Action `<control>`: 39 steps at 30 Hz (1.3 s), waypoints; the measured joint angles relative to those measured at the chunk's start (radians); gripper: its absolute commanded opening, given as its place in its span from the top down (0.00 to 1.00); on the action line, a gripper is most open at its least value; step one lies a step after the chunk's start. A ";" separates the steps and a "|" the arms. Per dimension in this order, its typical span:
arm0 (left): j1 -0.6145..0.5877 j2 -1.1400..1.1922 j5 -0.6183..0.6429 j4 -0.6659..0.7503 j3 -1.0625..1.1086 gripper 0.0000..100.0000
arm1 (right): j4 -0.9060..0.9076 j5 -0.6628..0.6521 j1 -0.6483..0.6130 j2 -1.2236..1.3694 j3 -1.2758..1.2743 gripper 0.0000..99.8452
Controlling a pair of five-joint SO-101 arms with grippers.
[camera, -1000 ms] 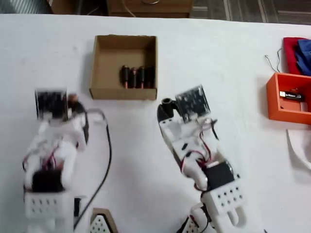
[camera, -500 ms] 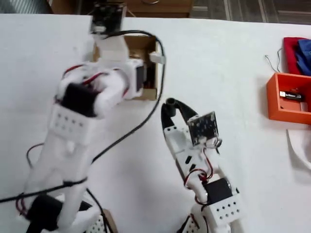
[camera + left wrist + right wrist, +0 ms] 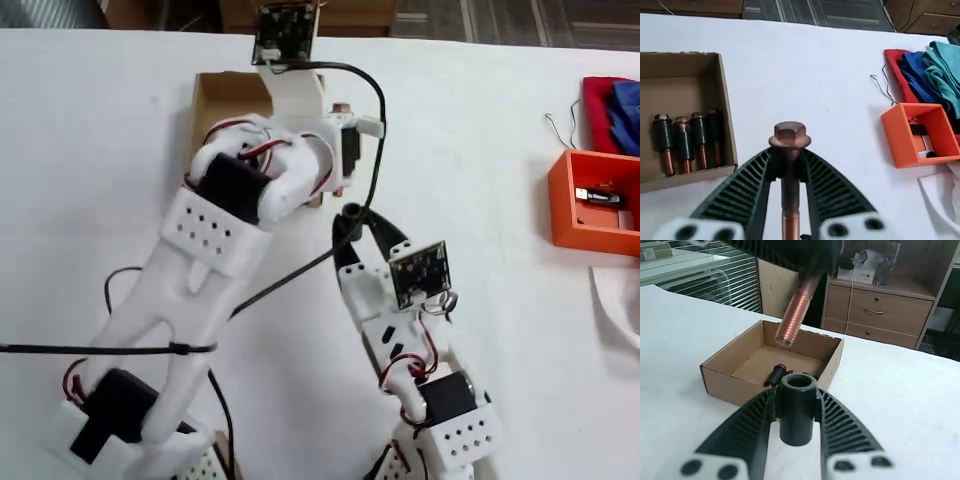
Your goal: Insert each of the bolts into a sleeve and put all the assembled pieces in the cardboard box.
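My left gripper (image 3: 790,158) is shut on a copper bolt (image 3: 789,175), hex head out past the fingertips. In the high view that bolt (image 3: 340,108) shows at the right edge of the cardboard box (image 3: 220,95), with the left arm stretched across the box. My right gripper (image 3: 798,401) is shut on an upright black sleeve (image 3: 798,412), open end up. The sleeve (image 3: 350,213) stands just in front of the box's near right corner. The bolt's threaded end (image 3: 794,312) hangs above and slightly behind the sleeve. Several assembled pieces (image 3: 685,145) lie inside the box (image 3: 728,115).
An orange box (image 3: 595,205) holding a small black item stands at the right, with red and blue cloths (image 3: 612,105) behind it. A black cable (image 3: 300,270) trails from the left arm across the table. Wooden drawers (image 3: 880,315) stand beyond the far edge.
The left arm swung from the table's left side up over the box, then right, carrying the bolt above the sleeve. The right gripper tilted slightly, keeping the sleeve.
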State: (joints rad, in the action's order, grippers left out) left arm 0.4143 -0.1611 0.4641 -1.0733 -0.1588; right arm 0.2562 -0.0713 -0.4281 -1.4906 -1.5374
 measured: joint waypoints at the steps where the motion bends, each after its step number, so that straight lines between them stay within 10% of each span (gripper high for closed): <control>1: 0.000 0.000 0.000 0.005 0.000 0.98 | 0.000 0.000 0.000 0.000 0.000 0.98; 15: 0.012 -0.307 0.006 -0.071 0.061 0.98 | 0.000 0.000 0.000 0.000 0.000 0.98; 28: 0.003 -0.359 0.006 0.686 0.694 0.97 | -0.006 0.000 0.000 0.000 -0.021 0.98; 39: 0.032 -0.359 -0.129 0.752 0.712 0.97 | -0.006 0.000 0.000 0.000 -0.021 0.98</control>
State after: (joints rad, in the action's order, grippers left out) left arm 0.4465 -0.5201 0.3353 -0.3214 0.5531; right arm 0.2501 -0.0713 -0.4281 -1.4906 -1.5589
